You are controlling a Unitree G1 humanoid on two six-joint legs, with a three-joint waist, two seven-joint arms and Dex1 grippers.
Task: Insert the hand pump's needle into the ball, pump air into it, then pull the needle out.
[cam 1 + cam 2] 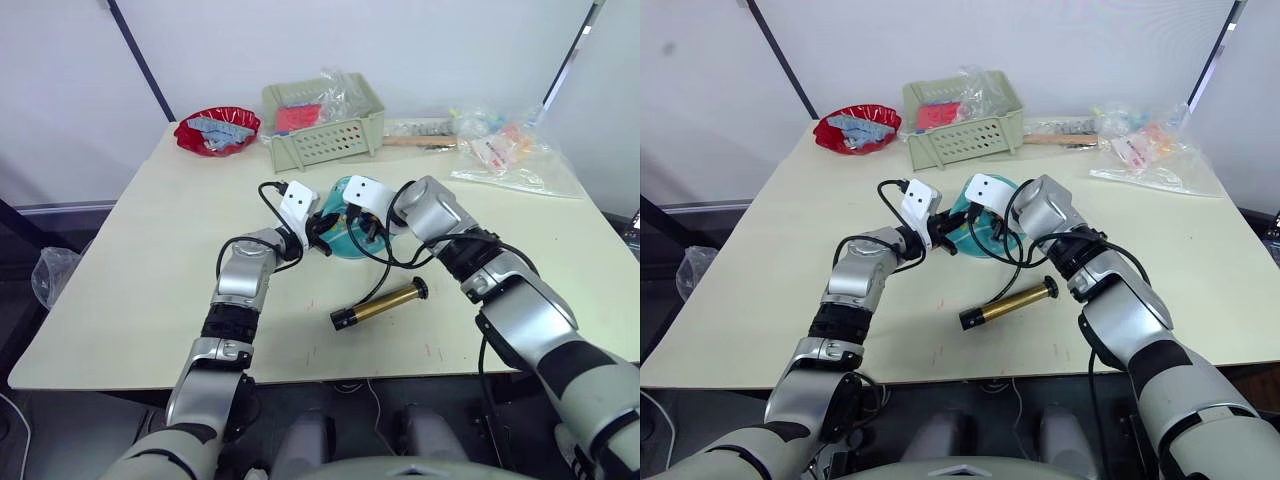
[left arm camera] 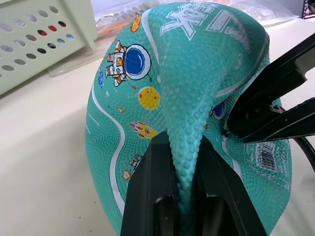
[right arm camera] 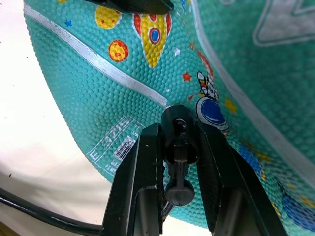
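The right gripper [image 3: 179, 147] clamps the needle [image 3: 179, 129] fitting against the ball [image 3: 236, 88], apparently inserted. The left gripper [image 2: 184, 189] pinches a fold of the limp ball. The hand pump [image 1: 380, 305] lies on the table [image 1: 130, 260] nearby; pumping and withdrawal remain.

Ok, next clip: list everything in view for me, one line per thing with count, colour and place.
ball: one, teal, table centre, deflated, a fold pinched by the left gripper
hand pump: one, brass with black ends, lying on the table in front of the ball
needle fitting: one, black, against the ball, between the right gripper's fingers
basket: one, pale green, far side of the table
bowl: one, red, far left
plastic bags: clear, far right
table: one, cream
left gripper: black, shut on the ball
right gripper: black, shut on the fitting
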